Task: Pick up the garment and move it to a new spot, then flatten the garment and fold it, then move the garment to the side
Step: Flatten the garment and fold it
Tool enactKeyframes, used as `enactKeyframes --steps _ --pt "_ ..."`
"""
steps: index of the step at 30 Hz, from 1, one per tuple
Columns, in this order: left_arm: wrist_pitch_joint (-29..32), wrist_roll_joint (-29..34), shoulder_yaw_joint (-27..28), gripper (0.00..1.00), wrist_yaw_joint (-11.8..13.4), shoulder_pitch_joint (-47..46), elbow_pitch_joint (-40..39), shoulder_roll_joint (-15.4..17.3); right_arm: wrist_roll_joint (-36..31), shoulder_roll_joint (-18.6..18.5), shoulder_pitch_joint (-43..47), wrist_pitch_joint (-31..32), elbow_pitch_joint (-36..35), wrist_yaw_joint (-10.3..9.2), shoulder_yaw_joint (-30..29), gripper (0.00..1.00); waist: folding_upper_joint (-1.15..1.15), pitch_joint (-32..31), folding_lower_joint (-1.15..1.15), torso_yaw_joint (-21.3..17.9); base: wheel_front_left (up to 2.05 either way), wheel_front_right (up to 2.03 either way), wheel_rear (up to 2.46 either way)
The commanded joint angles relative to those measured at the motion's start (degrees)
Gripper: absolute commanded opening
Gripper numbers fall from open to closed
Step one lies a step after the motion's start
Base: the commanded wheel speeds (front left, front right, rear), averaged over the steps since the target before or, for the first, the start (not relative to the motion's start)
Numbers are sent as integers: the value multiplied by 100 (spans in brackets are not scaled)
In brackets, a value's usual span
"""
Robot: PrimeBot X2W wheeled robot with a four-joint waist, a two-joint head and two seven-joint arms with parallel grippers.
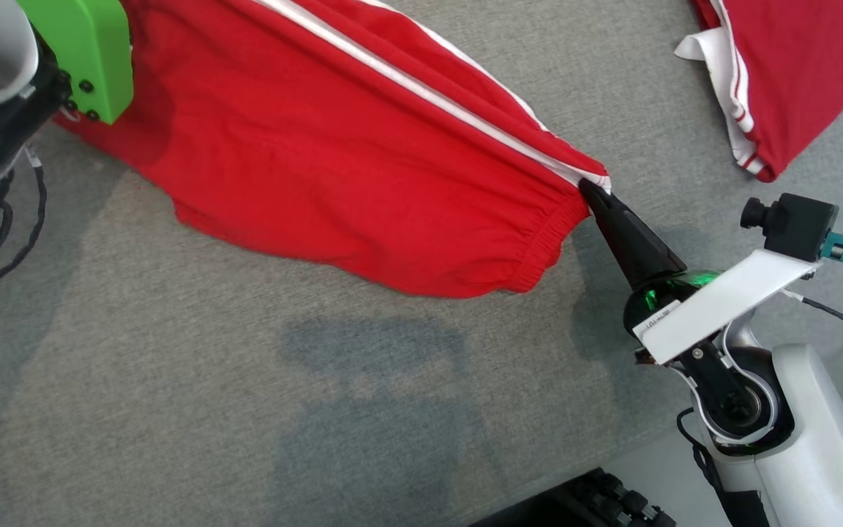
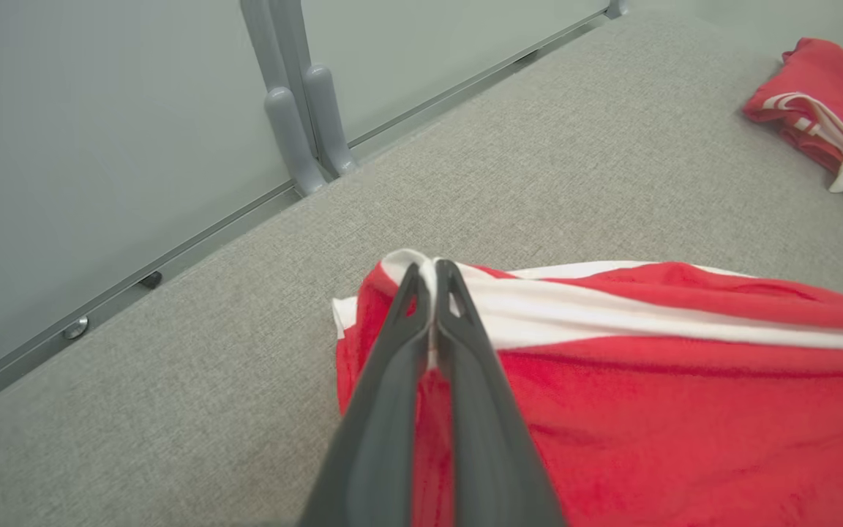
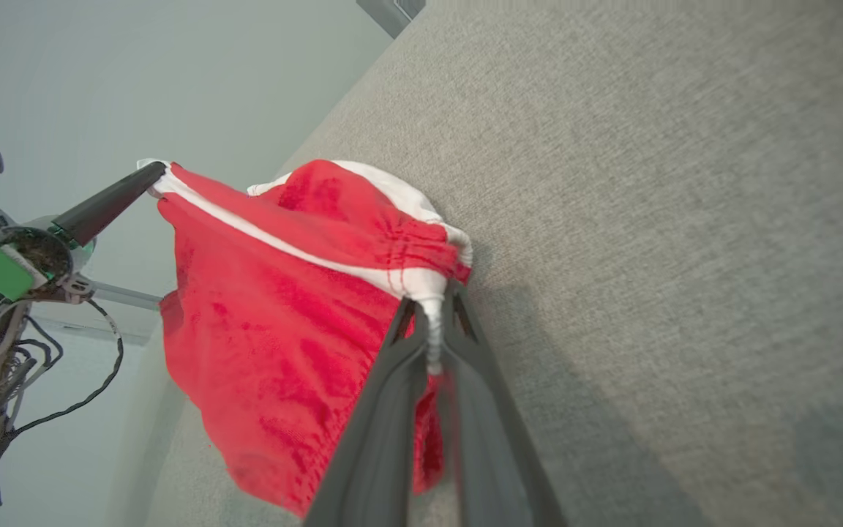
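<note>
We see a bright red garment (image 1: 334, 161) with white stripes along one edge and a red gathered hem. Well apart from the garment, a second cloth (image 1: 802, 66) is also red with white trim. Under the garment, the worktop (image 1: 173, 410) is a mottled grey weave. The left gripper (image 2: 432, 265) and right gripper (image 1: 588, 189) are dark grey to black. Beside the garment, an arm cover (image 1: 88, 51) is vivid green.

Garment (image 1: 334, 168) over the surface (image 1: 173, 410) — another garment (image 1: 802, 73) farther right
</note>
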Motion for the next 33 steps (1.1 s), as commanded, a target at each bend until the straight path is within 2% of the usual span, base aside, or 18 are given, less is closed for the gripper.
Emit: enactKeyframes --steps 1,10,15,23,24,25,26,27,33 --pt "21 100 18 0 -27 -215 133 -4 86 12 -77 -35 -96 -6 6 0 0 326 0 -420 0 0 0" --pt "211 333 -137 0 25 -609 792 -81 130 105 -269 -6 -217 -6 43 0 0 347 0 -472 0 0 0" --pt "425 516 -267 0 123 -715 1088 45 13 176 -490 53 -130 -6 209 0 0 358 0 -423 0 0 0" --pt "378 489 -200 0 303 -761 1219 -22 -197 197 -727 18 99 -10 -96 0 0 338 0 -218 0 0 0" --pt "326 510 -195 4 324 -753 1236 -44 -224 199 -754 14 138 -10 -144 0 0 336 0 -199 0 0 0" --pt "277 523 -204 38 349 -720 1261 -76 -263 207 -790 21 164 -10 -172 21 0 331 0 -182 0 0 0" --pt "265 503 -212 74 363 -663 1287 -108 -288 215 -815 23 187 -10 -206 82 0 325 0 -165 0 0 0" --pt "253 477 -224 100 377 -609 1302 -132 -320 216 -820 -9 210 -10 -262 100 0 315 0 -150 0 0 0" --pt "-128 191 -79 100 449 -168 1270 -320 -686 245 -746 -215 22 -2 -419 100 0 137 0 -30 0 0 0"
